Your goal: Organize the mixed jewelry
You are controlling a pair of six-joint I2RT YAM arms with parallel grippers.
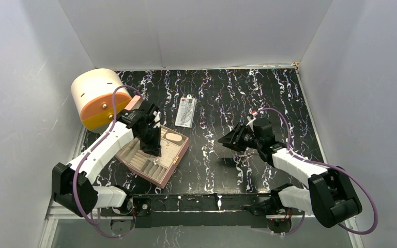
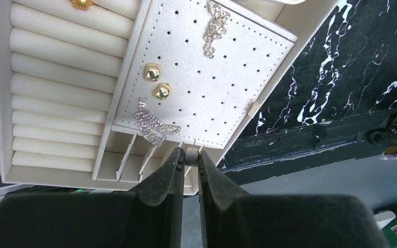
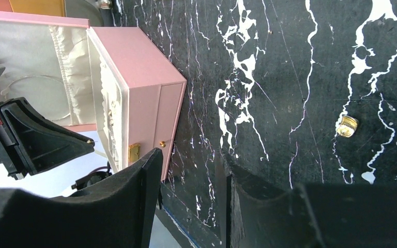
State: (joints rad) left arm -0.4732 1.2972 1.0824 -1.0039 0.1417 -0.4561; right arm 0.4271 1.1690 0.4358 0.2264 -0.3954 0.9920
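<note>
The pink box (image 1: 174,166) lies open at the left, its cream inside showing. My left gripper (image 1: 153,146) hangs over it, shut on a tiny round stud (image 2: 191,155) just above the near edge of the white perforated panel (image 2: 232,82). Two gold studs (image 2: 152,72) (image 2: 161,91) and two sparkly crystal pieces (image 2: 152,125) (image 2: 214,26) sit on that panel. My right gripper (image 1: 227,140) hovers open over the dark table with nothing between its fingers. A loose gold stud (image 3: 347,126) lies on the table to its right in the right wrist view.
A round cream and orange container (image 1: 99,98) stands at the back left, beside the box. A clear packet with a white card (image 1: 186,111) lies behind the box. Foam ring rolls (image 2: 57,77) fill the box's left half. Grey walls close in three sides.
</note>
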